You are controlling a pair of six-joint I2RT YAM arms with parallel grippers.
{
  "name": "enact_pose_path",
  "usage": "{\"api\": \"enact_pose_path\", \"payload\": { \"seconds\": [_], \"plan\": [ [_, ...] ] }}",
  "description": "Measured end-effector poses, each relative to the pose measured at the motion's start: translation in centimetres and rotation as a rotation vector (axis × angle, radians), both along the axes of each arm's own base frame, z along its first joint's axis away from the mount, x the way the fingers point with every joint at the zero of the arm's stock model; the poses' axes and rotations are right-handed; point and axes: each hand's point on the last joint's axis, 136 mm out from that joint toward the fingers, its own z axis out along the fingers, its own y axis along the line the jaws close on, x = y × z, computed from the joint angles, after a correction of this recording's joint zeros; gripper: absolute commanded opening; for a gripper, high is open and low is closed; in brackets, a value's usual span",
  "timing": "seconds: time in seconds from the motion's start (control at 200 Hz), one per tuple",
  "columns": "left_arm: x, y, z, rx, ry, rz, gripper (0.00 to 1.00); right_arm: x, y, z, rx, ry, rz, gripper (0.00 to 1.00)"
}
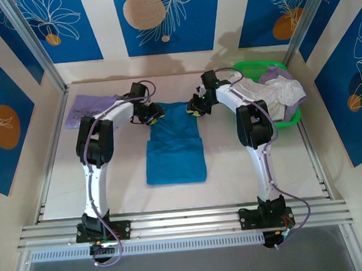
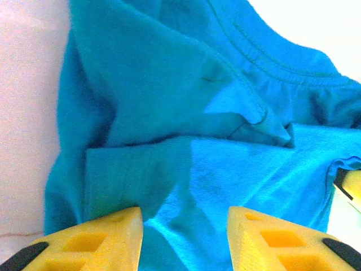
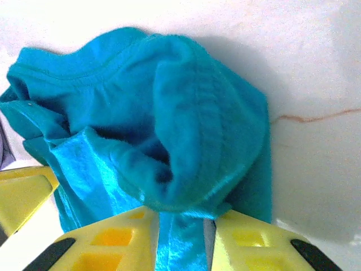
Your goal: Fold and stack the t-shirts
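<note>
- Yellow fingers (image 3: 121,243) of the right gripper (image 3: 183,220) sit nearest. They are partway open, over a strip of the teal t-shirt (image 3: 186,113) at its bunched shoulder.
- On the left gripper (image 2: 185,220) the jaws stand partway apart, with teal cloth lying across the gap near the collar. From this angle I cannot tell whether they actually pinch it.
- Seen from above, the teal t-shirt lies flat in the middle of the table (image 1: 245,174). Its sleeves are tucked in to make a narrow panel, and one gripper is at each far shoulder.
- It looks like light, limp knit that will sag between the holds and slide easily on the smooth top. The shoulder corners are the sensible grip, taken through every layer and moved evenly so the fold does not skew.
- A lavender t-shirt (image 1: 88,108) lies at the far left, and more t-shirts (image 1: 280,92) are heaped in the green basket (image 1: 250,65).
</note>
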Motion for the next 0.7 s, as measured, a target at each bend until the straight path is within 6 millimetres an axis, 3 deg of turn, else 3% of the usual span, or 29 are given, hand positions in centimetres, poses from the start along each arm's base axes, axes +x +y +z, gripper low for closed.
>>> {"api": "enact_pose_path", "payload": {
  "seconds": [0.11,0.195,0.31,0.4,0.465,0.535,0.7],
  "plan": [
    [-1.1,0.4,1.1,-0.004,-0.005,0.0,0.44,-1.1,-0.3,1.8,-0.01,-0.016,0.014,0.3],
    [-2.7,0.8,3.4,-0.01,-0.029,-0.011,0.44,-3.1,-0.6,4.6,-0.011,-0.039,0.029,0.31],
    [-5.3,1.5,8.1,-0.019,-0.103,-0.038,0.45,-7.3,-1.0,9.1,-0.018,-0.103,0.057,0.31],
    [-8.2,2.2,10.8,-0.018,-0.147,-0.062,0.45,-11.6,-1.1,10.9,-0.043,-0.135,0.093,0.34],
    [-10.8,2.7,11.4,-0.01,-0.15,-0.083,0.45,-15.1,-1.3,10.6,-0.078,-0.127,0.126,0.36],
    [-13.9,3.4,10.6,0.019,-0.119,-0.103,0.46,-18.9,-1.7,9.0,-0.13,-0.091,0.158,0.37],
    [-22.4,4.1,5.7,0.1,0.024,-0.175,0.46,-27.8,-3.7,4.2,-0.245,0.041,0.226,0.39]
  ]
}}
